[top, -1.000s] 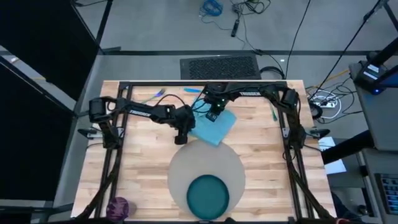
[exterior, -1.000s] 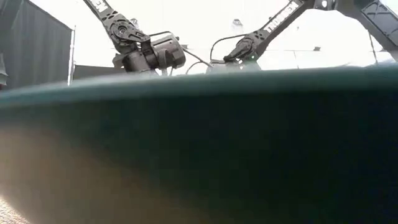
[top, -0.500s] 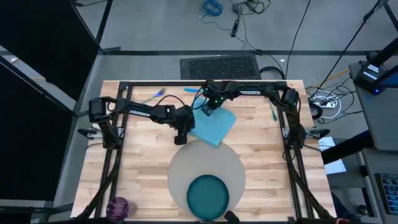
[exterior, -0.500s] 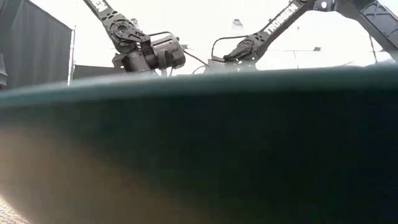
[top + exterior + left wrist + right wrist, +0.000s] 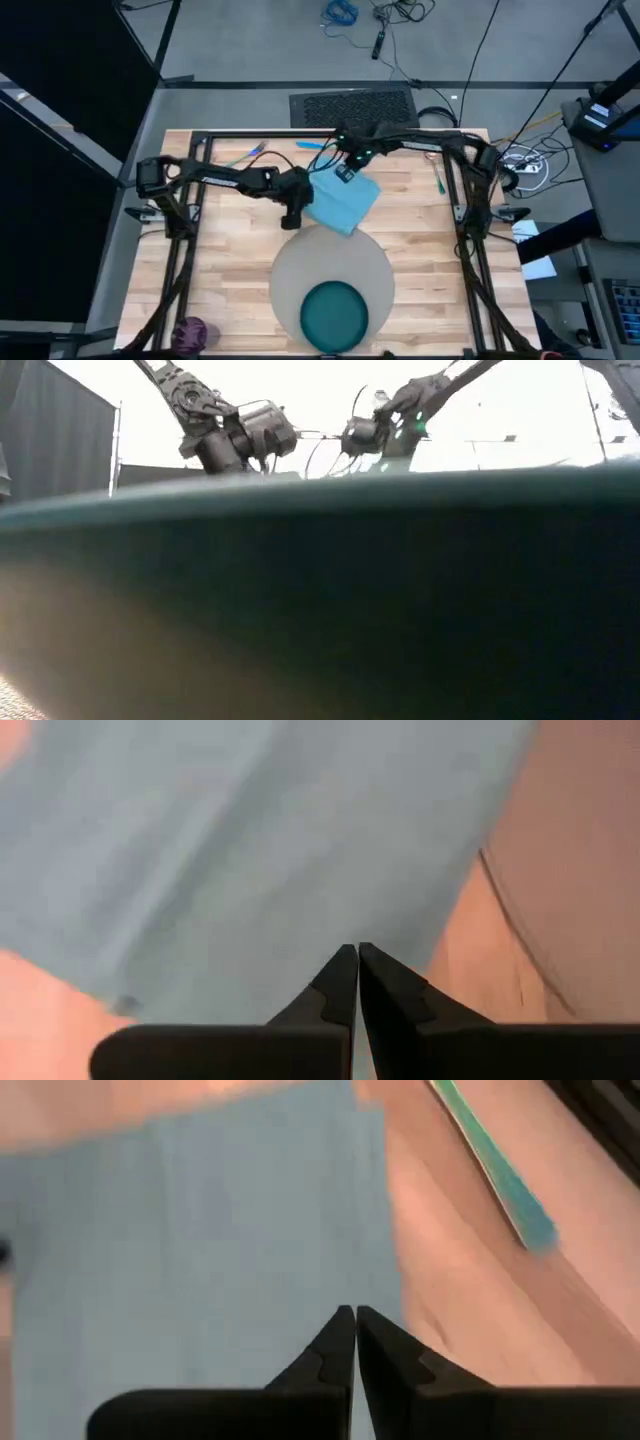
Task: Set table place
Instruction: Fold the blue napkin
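Napkin (image 5: 341, 201) upper centre of high view, just above mat (image 5: 331, 283) – plate (image 5: 335, 313) on mat, cup (image 5: 190, 332) lower left. Left gripper (image 5: 293, 219) at napkin's left edge, right gripper (image 5: 346, 173) over its top – both claws pressed together.

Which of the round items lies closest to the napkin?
The grey mat: its far edge meets the napkin's near corner. The teal plate sits on the mat's near part; the purple cup stands at the table's near-left corner.
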Available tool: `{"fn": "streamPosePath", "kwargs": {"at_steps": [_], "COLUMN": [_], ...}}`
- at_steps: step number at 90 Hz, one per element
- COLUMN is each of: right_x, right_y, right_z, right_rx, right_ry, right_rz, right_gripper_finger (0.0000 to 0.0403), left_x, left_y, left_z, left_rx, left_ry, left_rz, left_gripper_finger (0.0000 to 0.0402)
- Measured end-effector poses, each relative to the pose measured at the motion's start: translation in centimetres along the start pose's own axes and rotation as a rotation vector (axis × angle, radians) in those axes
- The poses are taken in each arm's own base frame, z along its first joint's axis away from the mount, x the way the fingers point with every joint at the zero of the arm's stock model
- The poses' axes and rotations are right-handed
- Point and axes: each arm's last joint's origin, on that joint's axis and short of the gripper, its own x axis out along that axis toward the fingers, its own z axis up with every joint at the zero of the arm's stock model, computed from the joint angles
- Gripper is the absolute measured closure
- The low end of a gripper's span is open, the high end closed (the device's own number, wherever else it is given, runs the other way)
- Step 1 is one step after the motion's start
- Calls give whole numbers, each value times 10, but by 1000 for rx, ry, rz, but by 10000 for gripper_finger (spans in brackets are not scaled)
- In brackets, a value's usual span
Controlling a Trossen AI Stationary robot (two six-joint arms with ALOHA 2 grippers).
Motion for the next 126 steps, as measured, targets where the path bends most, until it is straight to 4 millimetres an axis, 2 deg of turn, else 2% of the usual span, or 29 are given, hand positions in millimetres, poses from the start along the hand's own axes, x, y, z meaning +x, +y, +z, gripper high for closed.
{"fn": "streamPosePath", "kwargs": {"at_steps": [7,16,25,43,54,67,79,94,114,126], "right_x": [-17,-22,-15,21,27,23,22,22,22,22], "right_y": [0,2,0,-8,-3,2,2,1,1,2], "right_z": [-16,-39,-60,-88,-87,-82,-80,-84,-88,-91], "right_rx": [0,19,49,139,114,78,72,52,21,14], "right_ry": [73,115,122,86,21,-15,-19,11,53,77], "right_rz": [24,27,60,177,201,215,216,207,196,192], "right_gripper_finger": [403,403,403,403,403,403,403,400,364,340], "left_x": [-6,-7,-3,-5,-7,-11,-18,-22,-16,-5], "left_y": [5,11,16,34,45,65,83,96,98,97], "left_z": [2,-3,-6,-12,-13,-9,-7,-10,-14,-16], "left_rx": [-10,-38,-60,-129,-191,-368,-520,-639,-758,-822], "left_ry": [-29,-11,0,3,-12,-77,-145,-191,-181,-157], "left_rz": [4,-4,3,38,64,105,83,30,-26,-20], "left_gripper_finger": [402,402,402,402,402,402,402,397,347,315]}}
